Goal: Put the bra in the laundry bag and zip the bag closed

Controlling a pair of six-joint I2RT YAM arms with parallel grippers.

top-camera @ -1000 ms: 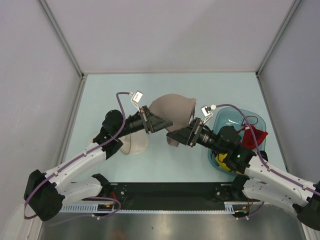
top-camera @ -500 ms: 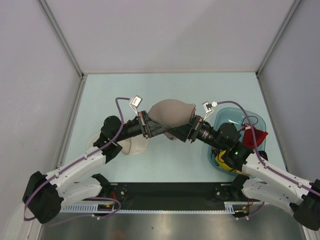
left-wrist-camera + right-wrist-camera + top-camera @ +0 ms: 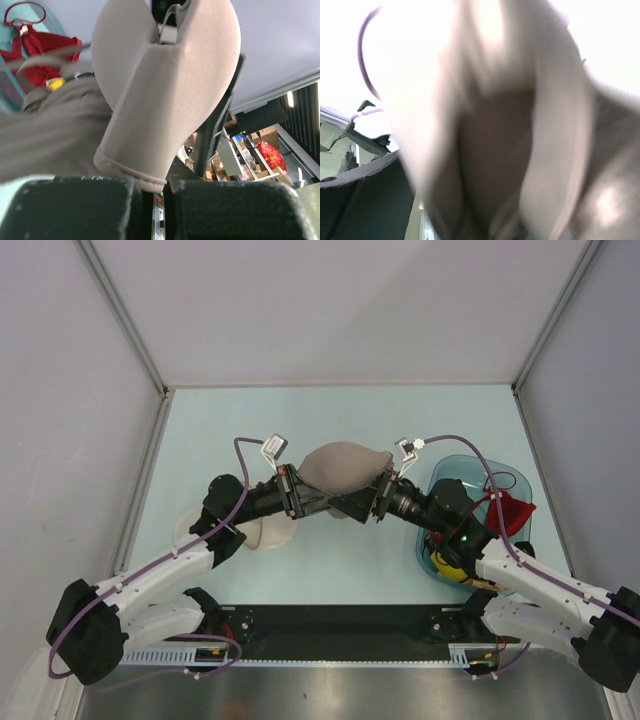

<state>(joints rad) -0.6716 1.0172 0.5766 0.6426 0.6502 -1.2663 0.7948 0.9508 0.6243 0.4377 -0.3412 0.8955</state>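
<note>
You hold the bra (image 3: 345, 468) aloft between both arms, above the counter (image 3: 330, 425).
Your teal basket (image 3: 462, 480) sits to the right, out of play. The laundry bag (image 3: 268, 532) lies under your left arm, so the bra likely hangs high to be carried across to it. Your left jaws are clamped on a cup's edge. Your right jaws stand spread wide with fabric crowding them, nothing visibly gripped.

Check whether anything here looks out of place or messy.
Only the red thin-strapped bra: it hangs over the rim of the translucent teal plastic basket on the right instead of lying inside. Nothing looks spilled or damaged.
</note>
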